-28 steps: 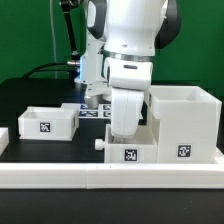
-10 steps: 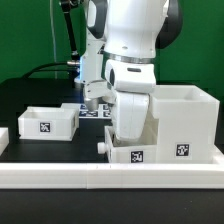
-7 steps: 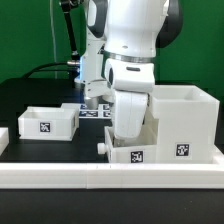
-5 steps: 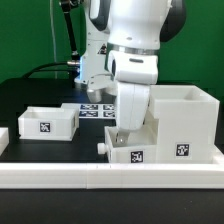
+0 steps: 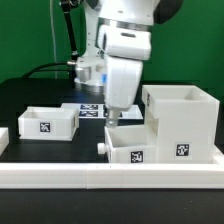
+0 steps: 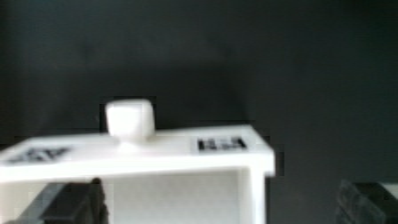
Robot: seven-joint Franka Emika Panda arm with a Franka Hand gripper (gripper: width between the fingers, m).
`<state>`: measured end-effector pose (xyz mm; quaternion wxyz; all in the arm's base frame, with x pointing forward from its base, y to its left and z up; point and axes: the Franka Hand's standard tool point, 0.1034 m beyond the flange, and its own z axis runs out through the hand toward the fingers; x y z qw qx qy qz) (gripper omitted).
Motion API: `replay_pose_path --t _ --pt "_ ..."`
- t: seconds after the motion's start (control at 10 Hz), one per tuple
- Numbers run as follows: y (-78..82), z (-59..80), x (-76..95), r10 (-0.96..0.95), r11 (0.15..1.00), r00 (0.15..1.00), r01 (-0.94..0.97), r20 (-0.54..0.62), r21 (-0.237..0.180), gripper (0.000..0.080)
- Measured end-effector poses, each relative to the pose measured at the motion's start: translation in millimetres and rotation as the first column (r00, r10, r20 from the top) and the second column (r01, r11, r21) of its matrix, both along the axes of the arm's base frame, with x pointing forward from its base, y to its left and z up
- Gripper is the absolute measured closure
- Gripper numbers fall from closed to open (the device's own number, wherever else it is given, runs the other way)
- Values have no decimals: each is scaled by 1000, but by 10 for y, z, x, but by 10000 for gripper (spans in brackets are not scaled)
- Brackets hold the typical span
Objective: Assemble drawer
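A low white plastic tray (image 5: 120,156) of the drawer is sitting on the black table (image 5: 40,150), in the middle of the exterior view, with a small round knob (image 5: 100,147) sticking out of the wall facing that view's left and a black-and-white square tag on its front. It is looking light and rigid, thin-walled and smooth, so it is likely to slide or tip under a careless push rather than bend. A side wall is probably offering the best hold, pinched over the open rim between inside and outside; the knob is small and likely slippery.

The tall boxy housing (image 5: 186,125) is standing just beside the tray toward the exterior view's right; whether the two are touching cannot be told. A second tray (image 5: 45,126) is resting well apart toward that view's left, with the marker board (image 5: 92,112) lying behind and a long white rail (image 5: 110,178) running along the front.

The gripper (image 5: 113,118) is hovering above the tray, pointing straight down from an upright wrist and touching nothing. In the blurred wrist view its dark fingers (image 6: 71,203) are showing spread wide apart and empty, with the tray's rim and knob below them
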<state>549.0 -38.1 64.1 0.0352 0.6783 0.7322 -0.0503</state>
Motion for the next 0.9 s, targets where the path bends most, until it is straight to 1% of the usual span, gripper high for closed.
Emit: replay_pose_path --t 0.1,0.2,0.3,0.4,0.6,0.7,0.8,0.9 --pt "-222 -70 -15 -2 1000 1000 2 -13 13 151" --pt "-240 -77 -25 -23 1000 1000 24 -14 17 151" --pt "-281 -79 -26 -4 999 1000 4 -18 45 151" --pt "-385 -106 -45 -2 998 1000 4 -24 69 151" --pt "-525 -230 -63 14 990 998 -5 -59 144 151" --pt "-559 -264 -82 14 985 997 -2 -72 174 151" --pt "-568 -317 -110 19 981 997 -3 -81 192 151" --pt "-592 -370 -160 26 972 995 -3 -94 235 151"
